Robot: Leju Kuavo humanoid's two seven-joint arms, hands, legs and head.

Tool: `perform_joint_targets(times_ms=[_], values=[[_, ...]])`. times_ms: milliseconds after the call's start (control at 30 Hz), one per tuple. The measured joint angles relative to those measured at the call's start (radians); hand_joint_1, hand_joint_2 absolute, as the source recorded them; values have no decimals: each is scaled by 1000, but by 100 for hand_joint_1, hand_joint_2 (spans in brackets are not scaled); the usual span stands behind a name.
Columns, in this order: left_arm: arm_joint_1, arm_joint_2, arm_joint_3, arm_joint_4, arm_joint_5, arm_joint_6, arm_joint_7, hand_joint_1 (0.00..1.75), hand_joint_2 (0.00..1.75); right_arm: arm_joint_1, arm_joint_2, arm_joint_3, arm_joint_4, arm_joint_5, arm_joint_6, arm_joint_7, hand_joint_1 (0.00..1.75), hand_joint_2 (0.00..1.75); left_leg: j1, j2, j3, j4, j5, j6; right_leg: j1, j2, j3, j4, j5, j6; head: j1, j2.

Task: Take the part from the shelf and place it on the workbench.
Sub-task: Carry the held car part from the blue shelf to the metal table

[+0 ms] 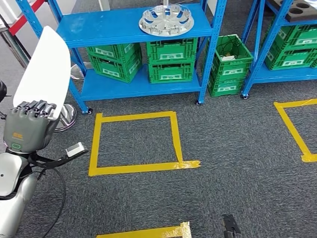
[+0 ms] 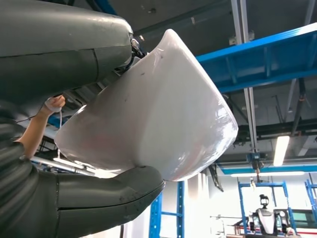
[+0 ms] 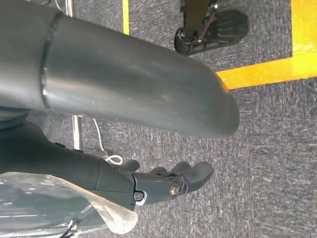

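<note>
One white part (image 1: pixel 44 69) stands raised at the far left, the left hand (image 1: pixel 27 129) grasping its lower edge with its fingers (image 1: pixel 35 106). Rightward, the blue shelf (image 1: pixel 112 27) carries a silver disc (image 1: pixel 166 21). The right hand (image 3: pixel 164 183) hangs released over carpet. Judged step: carrying; next, find the counter.

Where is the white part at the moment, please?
The white part is held up in the left hand at the left of the head view, in front of the blue shelf and above the grey carpet.
</note>
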Motion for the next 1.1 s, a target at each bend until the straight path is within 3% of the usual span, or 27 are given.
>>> perform_joint_targets(times_ms=[200,267,333,400,433,500,533,567,600,700,767,833,900,967,1033,1100], values=[[4,-4,1,-1,0,2,1,175,175,-1,0,0,0,14,-8,-11,0,0,6,0,-2,-5,0,-49,3,0,-4,1,0,-1,0,0],[5,-3,2,-3,0,2,3,175,175,-1,1,0,0,23,-13,-11,0,0,4,-1,-7,1,-3,-46,-1,-2,-6,-1,2,4,0,0],[6,-1,4,-9,0,3,3,175,175,-2,2,0,0,30,-16,-9,0,0,2,-1,-7,-5,-1,-34,-4,-3,-4,-8,6,13,-1,0],[5,1,6,-15,0,4,3,175,175,-2,2,0,0,34,-17,-8,0,0,6,1,5,-34,12,-24,-2,-3,-12,3,-10,19,0,0],[4,1,7,-17,0,5,3,175,175,-3,2,0,0,35,-17,-7,0,0,9,1,10,-48,18,-21,-1,-3,-28,36,-34,21,2,0],[6,0,9,-17,0,5,3,175,175,-3,2,0,0,37,-17,-6,0,0,11,-3,8,-53,23,-19,-4,-3,-85,155,-99,28,4,0],[9,0,10,-17,0,5,3,175,175,-3,2,0,0,38,-17,-6,0,0,11,-7,5,-52,23,-21,-7,-3,-113,213,-122,33,5,0],[12,-1,11,-17,0,5,3,175,175,-2,2,0,0,39,-17,-5,0,0,13,-12,1,-49,24,-23,-10,-3,-127,244,-127,38,5,0],[14,-1,11,-17,0,5,3,175,175,-1,2,0,0,40,-17,-5,0,0,15,-19,-4,-43,24,-27,-13,-3,-123,237,-112,43,5,0],[14,-2,12,-17,0,5,3,175,175,-1,2,0,0,44,-14,-6,0,0,25,-44,-25,-9,16,-49,-26,25,-37,69,-34,59,7,0],[13,-1,14,-19,0,6,3,175,175,-2,4,0,1,45,-12,-9,0,0,25,-60,-42,13,14,-65,-27,41,-11,23,-27,49,9,0],[15,1,16,-20,0,8,3,175,175,-2,5,-1,1,47,-11,-11,0,0,25,-73,-50,16,22,-74,-24,28,-13,33,-24,29,8,0],[16,5,18,-21,0,8,4,175,175,-2,5,-1,1,50,-12,-13,0,0,26,-63,-58,30,11,-80,-24,13,-15,34,-18,13,6,0],[15,7,18,-21,0,8,5,175,175,-3,5,-2,1,54,-11,-14,0,0,25,-38,-88,111,-45,-82,-22,-3,-18,33,-13,3,1,0],[15,8,18,-21,0,7,6,175,175,-3,6,-5,1,56,-11,-15,0,0,24,-28,-133,238,-110,-81,-16,-22,-21,33,-11,-1,-2,0],[17,9,18,-21,0,7,9,175,175,-3,6,-8,1,60,-10,-15,0,0,23,-27,-141,287,-122,-75,-12,-42,-23,33,-12,-3,-3,0]])
